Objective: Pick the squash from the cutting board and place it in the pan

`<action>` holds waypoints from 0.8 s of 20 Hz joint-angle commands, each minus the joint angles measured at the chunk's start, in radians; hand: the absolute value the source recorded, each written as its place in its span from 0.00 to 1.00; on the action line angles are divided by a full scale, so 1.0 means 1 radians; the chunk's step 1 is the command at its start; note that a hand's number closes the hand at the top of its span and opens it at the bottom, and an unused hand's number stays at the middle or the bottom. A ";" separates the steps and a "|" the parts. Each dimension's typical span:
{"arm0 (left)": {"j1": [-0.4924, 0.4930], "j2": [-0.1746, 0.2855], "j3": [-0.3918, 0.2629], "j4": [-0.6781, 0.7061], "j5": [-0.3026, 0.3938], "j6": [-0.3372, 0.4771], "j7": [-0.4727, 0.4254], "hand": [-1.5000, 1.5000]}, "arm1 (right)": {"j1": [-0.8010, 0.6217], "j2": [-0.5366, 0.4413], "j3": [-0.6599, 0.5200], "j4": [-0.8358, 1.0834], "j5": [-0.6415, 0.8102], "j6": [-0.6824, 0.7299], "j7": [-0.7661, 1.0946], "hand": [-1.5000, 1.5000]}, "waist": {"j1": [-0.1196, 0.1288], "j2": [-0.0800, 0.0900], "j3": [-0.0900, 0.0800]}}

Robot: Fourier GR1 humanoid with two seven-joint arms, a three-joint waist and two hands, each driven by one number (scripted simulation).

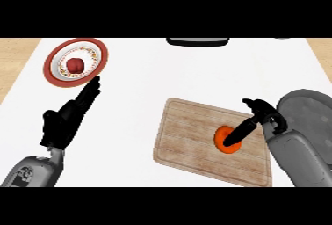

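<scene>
Right robot hand (262, 116) touches squash (221, 137) on cutting board (188, 136).

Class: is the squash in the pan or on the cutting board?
On the cutting board: the squash rests on its wood, under the right hand, outside the pan.

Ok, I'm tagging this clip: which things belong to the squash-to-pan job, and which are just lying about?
Job: squash, cutting board under it, pan at right, right hand over the squash.
Lying about: plate with a red item, dark object at the far edge, left hand resting open at left.
</scene>
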 commanded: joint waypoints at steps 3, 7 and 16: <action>-0.015 -0.012 -0.003 -0.007 -0.010 -0.005 0.014 0.50 | -0.152 0.051 0.042 0.093 -0.043 0.105 0.297 0.00 | 0.003 -0.004 0.000; 0.031 -0.009 0.006 -0.024 -0.007 -0.010 -0.001 0.50 | -0.131 0.060 0.083 0.091 -0.030 0.064 0.311 0.00 | -0.008 -0.010 0.000; 0.043 -0.019 0.009 -0.067 -0.026 0.004 0.046 0.50 | -0.141 0.072 0.123 0.166 -0.028 0.077 0.303 0.00 | -0.006 -0.008 0.001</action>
